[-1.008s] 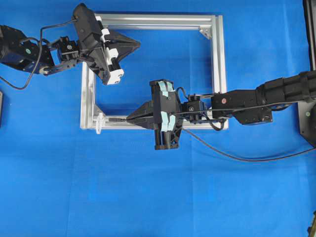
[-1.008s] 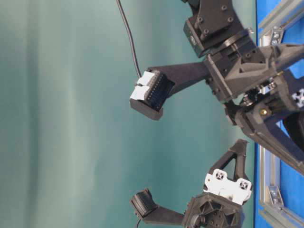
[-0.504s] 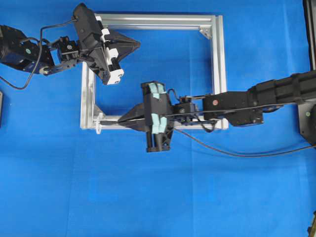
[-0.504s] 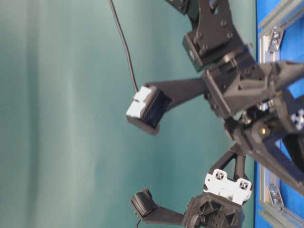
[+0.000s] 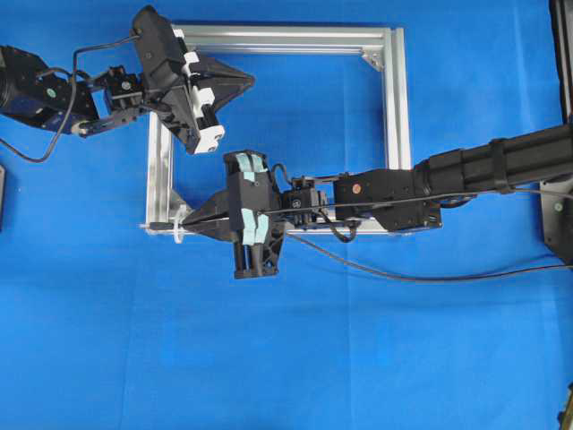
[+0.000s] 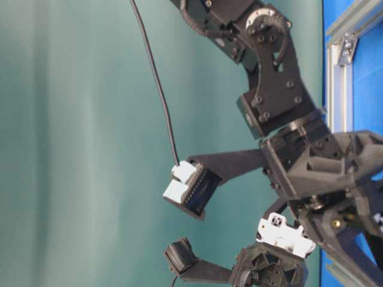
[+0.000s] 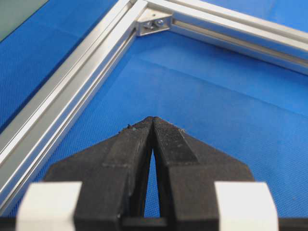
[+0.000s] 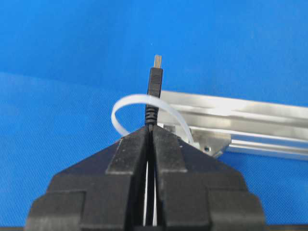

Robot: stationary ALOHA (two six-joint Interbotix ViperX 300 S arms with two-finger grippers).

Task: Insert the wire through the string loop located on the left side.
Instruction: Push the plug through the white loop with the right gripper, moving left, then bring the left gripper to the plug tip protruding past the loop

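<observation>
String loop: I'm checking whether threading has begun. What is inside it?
The wire plug, gripped by the right gripper, crosses the string loop; the loop's top passes in front of the plug.

R gripper (image 5: 190, 218) + wire (image 8: 154, 91) now thru loop (image 8: 144, 113)

I see the wire (image 8: 154, 91) pinched just behind its slim black plug in my right gripper (image 8: 150, 129), the plug sticking straight out past the fingertips with its silvery tip foremost. The loop (image 8: 144, 109), a whitish translucent band, arches right at the fingertips, and the plug passes through it, tip beyond the band. Behind the gripper, the wire trails back along the arm.
</observation>
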